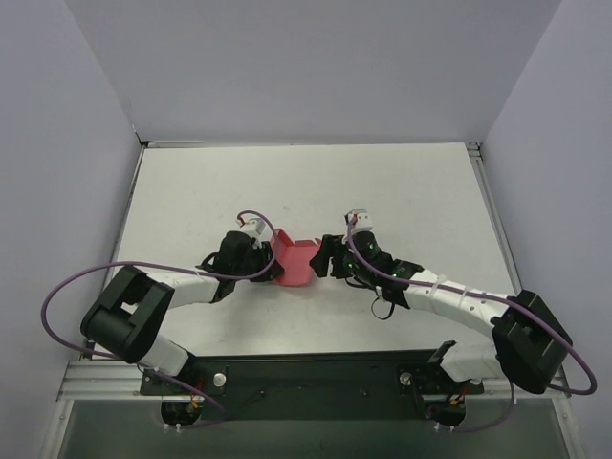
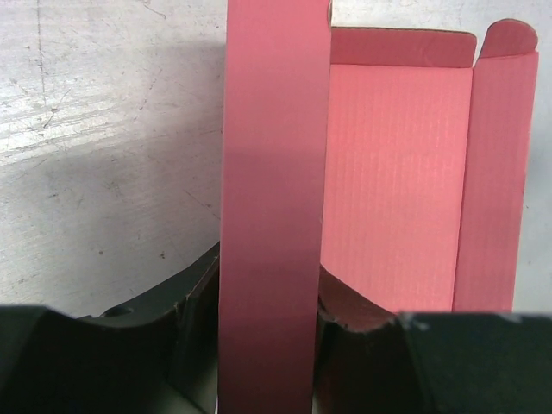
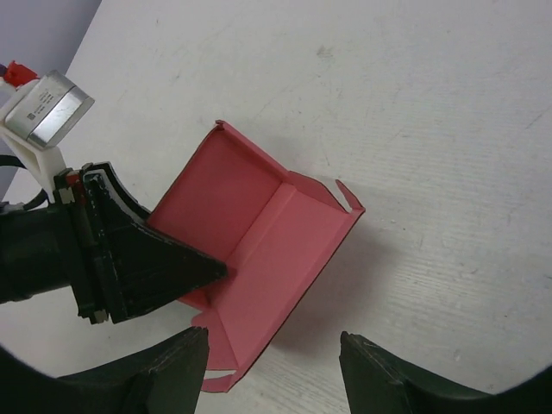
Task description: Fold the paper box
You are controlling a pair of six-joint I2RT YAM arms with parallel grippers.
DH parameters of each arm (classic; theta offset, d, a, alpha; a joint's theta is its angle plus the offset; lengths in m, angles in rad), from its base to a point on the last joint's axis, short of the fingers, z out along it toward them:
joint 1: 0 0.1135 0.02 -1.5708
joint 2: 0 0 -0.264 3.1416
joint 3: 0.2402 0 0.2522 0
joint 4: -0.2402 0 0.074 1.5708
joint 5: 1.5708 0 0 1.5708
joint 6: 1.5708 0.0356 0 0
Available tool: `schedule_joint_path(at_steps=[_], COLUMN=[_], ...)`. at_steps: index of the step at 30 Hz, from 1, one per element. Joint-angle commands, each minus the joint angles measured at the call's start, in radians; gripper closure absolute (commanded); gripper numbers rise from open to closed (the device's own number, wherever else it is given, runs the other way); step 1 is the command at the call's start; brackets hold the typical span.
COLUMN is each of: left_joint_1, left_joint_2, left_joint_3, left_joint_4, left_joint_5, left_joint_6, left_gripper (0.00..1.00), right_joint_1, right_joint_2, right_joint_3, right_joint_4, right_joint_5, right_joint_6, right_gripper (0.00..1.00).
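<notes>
The pink-red paper box (image 1: 295,260) lies part-folded at the table's middle, between the two grippers. In the left wrist view one long side wall (image 2: 272,190) stands upright between my jaws, with the box floor (image 2: 397,181) and the far wall to its right. My left gripper (image 2: 269,345) is shut on that wall; it also shows in the top view (image 1: 268,260) and the right wrist view (image 3: 172,267). My right gripper (image 3: 272,345) is open and empty, just off the box's (image 3: 267,250) near edge, at its right side in the top view (image 1: 325,258).
The white table (image 1: 402,191) is boxed in by grey walls (image 1: 57,143) at the left, back and right. A black base plate (image 1: 306,378) with the arm mounts runs along the near edge. Purple cables (image 1: 57,296) loop beside both arms.
</notes>
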Motion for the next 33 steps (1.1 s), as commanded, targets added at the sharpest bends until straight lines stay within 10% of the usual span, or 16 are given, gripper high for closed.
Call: schedule_joint_path(at_steps=[1,18,24,30,33], left_joint_1=[0.004,0.004,0.004,0.004,0.004], left_joint_2=[-0.052,-0.074,-0.075,-0.127,-0.184], left_joint_3=[-0.006,-0.013,-0.029,-0.026,0.007], left_joint_4=[0.048,0.059,0.100,0.128,0.076], left_joint_5=[0.007,-0.009,0.011,0.034,0.014], left_joint_6=[-0.014,-0.011,-0.017,-0.016,0.006], left_gripper=[0.57,0.57,0.57,0.16,0.11], right_joint_1=[0.010,0.068,0.045,0.044,0.047], right_joint_2=[0.072,0.255,0.287,0.254,0.243], right_joint_3=[0.098,0.249,0.232,0.232,0.273], right_joint_4=[0.020,-0.220,-0.157,-0.177,-0.246], right_joint_5=[-0.009,0.191,0.108,0.163,0.204], right_joint_6=[0.050,0.045,0.072,0.010,-0.075], right_gripper=[0.39,0.46,0.63,0.95,1.00])
